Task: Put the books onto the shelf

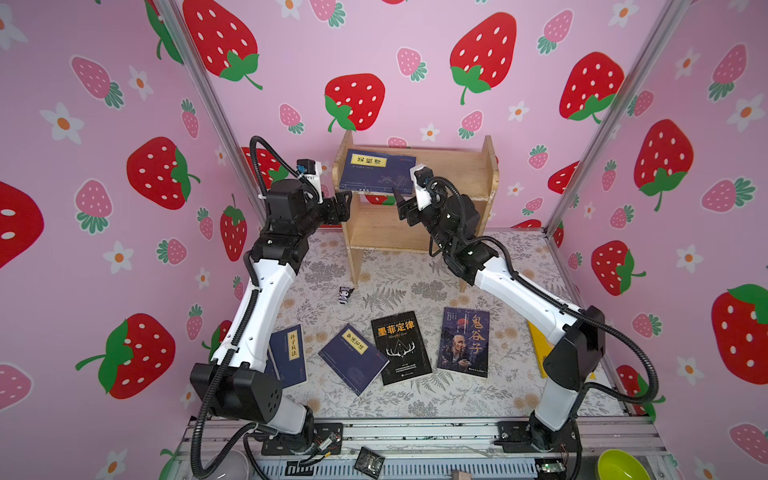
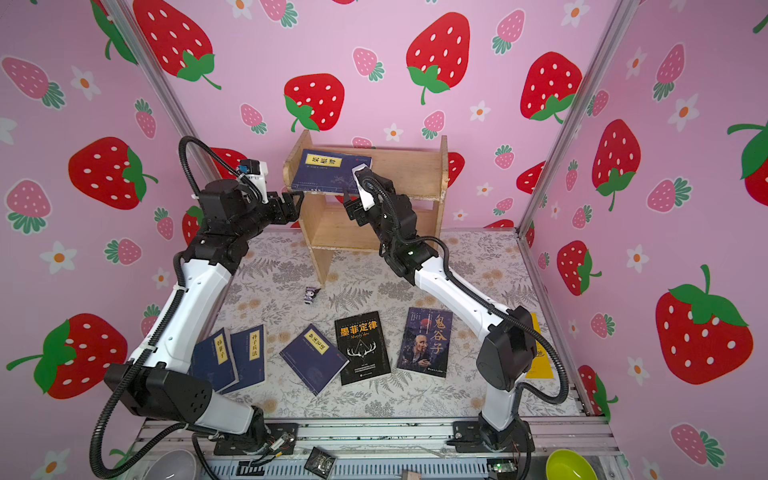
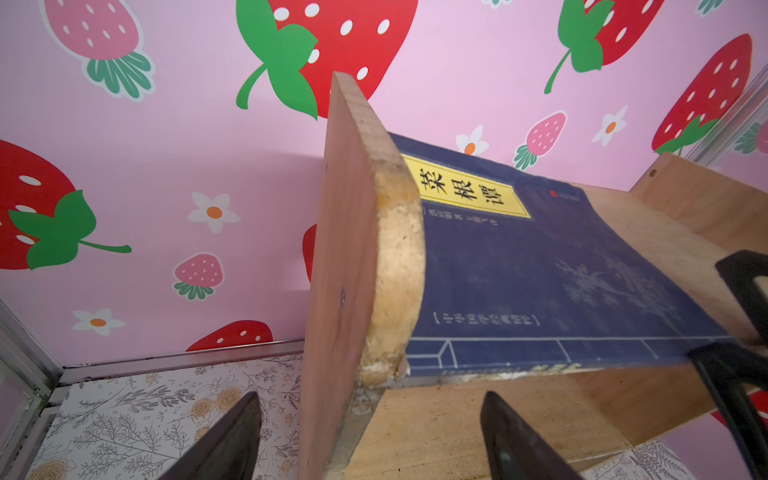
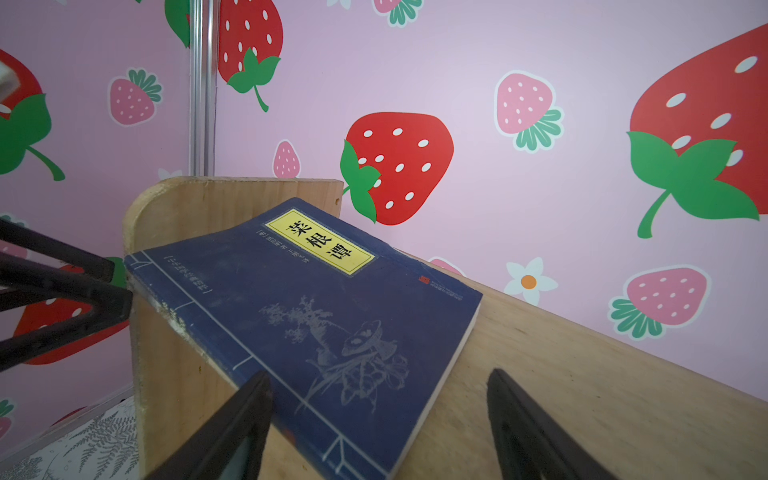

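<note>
The wooden shelf [image 1: 457, 170] [image 2: 409, 170] stands at the back. One navy book [image 1: 376, 172] [image 2: 328, 170] [image 3: 561, 266] [image 4: 332, 324] lies tilted on its top tier against the left side panel. My left gripper [image 1: 345, 205] [image 2: 295, 203] [image 3: 372, 399] is open just in front of that panel's edge. My right gripper [image 1: 401, 205] [image 2: 349, 203] [image 4: 380, 374] is open before the book's near right corner and holds nothing. On the table lie two navy books [image 2: 214, 359] [image 2: 249, 353], a third navy one [image 1: 353, 359], a black antler book [image 1: 401, 347], an old man's face book [image 1: 464, 343] and a yellow book [image 1: 538, 349], partly under the right arm.
A tiny dark figurine [image 1: 345, 294] stands on the floral table cover in front of the shelf's left leg. Pink strawberry walls close in the back and both sides. A green bowl [image 1: 621, 465] sits beyond the front rail at the right.
</note>
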Controlling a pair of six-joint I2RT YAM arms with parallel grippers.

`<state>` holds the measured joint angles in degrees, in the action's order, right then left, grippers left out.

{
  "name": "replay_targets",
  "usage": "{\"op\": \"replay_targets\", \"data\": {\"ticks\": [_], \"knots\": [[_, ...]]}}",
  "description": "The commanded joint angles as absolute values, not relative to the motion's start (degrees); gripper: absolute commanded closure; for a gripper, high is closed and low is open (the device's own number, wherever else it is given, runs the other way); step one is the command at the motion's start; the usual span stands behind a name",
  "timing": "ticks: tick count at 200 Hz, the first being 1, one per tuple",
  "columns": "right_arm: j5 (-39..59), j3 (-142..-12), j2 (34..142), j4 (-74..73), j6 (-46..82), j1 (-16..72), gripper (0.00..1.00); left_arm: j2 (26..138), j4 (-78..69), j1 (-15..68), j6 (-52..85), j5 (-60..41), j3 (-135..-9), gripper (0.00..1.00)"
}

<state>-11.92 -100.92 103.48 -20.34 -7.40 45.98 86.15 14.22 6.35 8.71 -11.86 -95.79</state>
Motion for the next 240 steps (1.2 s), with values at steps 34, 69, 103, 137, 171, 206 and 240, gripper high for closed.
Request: {"op": "replay_targets", "data": {"ticks": [34, 69, 103, 137, 171, 206, 240], "knots": [[-12.7, -98.11, 99.26, -22.64, -7.94, 45.66, 0.1, 85.86, 15.08, 5.97, 6.83, -11.41, -99.13, 0.16], [-14.41, -97.25, 98.49, -22.06, -9.6, 45.58, 0.13, 87.27, 15.81, 5.94, 6.92, -11.89, -101.24, 0.16], [-15.12, -95.36, 97.84, -22.11, -10.36, 45.57, 0.17, 86.6, 14.88, 5.96, 7.23, -11.95, -99.93, 0.16], [-14.71, -95.31, 98.29, -22.24, -11.07, 45.45, 0.17, 86.36, 14.28, 5.92, 7.46, -12.04, -99.23, 0.16], [-14.71, -96.86, 99.8, -22.06, -11.07, 45.45, 0.21, 86.22, 14.61, 5.92, 7.26, -11.78, -99.16, 0.16], [-13.68, -98.37, 101.17, -21.71, -10.57, 45.5, 0.23, 85.21, 14.46, 5.93, 7.07, -11.26, -98.16, 0.16], [-12.17, -97.07, 100.32, -21.71, -10.02, 45.5, 0.21, 84.28, 14.7, 5.91, 6.47, -10.44, -97.46, 0.15]]}}
